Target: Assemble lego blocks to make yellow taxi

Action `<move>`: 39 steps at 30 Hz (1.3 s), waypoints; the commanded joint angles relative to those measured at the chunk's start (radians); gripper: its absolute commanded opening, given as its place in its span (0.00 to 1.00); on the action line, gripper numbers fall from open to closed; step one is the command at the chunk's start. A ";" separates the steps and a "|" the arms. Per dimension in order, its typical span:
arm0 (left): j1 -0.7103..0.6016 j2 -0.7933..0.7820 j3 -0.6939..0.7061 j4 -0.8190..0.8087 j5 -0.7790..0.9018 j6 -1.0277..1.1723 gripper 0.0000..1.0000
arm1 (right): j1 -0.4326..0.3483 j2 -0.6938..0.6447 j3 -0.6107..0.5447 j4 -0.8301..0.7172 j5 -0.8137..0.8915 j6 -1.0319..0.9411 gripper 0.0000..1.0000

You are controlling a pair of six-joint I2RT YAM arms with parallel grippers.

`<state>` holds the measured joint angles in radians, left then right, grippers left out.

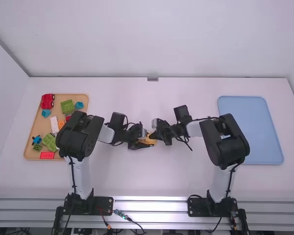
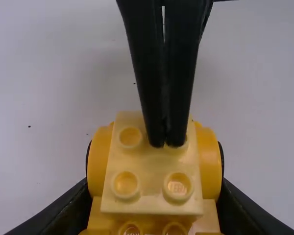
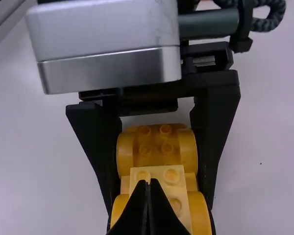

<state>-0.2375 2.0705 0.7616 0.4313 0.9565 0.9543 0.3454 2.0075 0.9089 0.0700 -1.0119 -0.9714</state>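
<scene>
I have the yellow taxi build point(image 3: 157, 154) between my 2 tools, low over the middle of the counter point(image 1: 152, 181). My left tool point(image 1: 143, 144) is clamped on it, 1 finger along each rounded side. A pale yellow block point(image 2: 151, 200) sits on top of the build, between the left tool's fingers. My right tool point(image 1: 154, 137) has its 2 fingers together, pointing down, tips right at the studs on top of the pale block; I can't tell how hard they press. Well out to the left of the left tool lies a wooden tray point(image 1: 26, 154) holding a red vehicle point(image 1: 47, 101), a green block point(image 1: 67, 106) and other coloured pieces. Well out to the right of the right tool lies a blue tray point(image 1: 250, 129).
</scene>
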 commanded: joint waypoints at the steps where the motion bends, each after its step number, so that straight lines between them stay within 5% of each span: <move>1: -0.005 0.032 -0.030 -0.025 -0.168 0.038 0.05 | 0.014 0.043 0.027 -0.055 0.167 -0.024 0.00; 28: -0.005 0.032 -0.027 -0.028 -0.168 0.038 0.04 | -0.005 -0.002 0.046 -0.230 0.385 -0.048 0.00; 39: -0.004 0.032 -0.024 -0.028 -0.167 0.038 0.04 | 0.013 -0.002 -0.005 -0.117 0.386 -0.008 0.00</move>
<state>-0.2363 2.0697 0.7696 0.4339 0.9413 0.9497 0.3656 1.9659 0.9497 -0.0566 -0.8490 -0.9977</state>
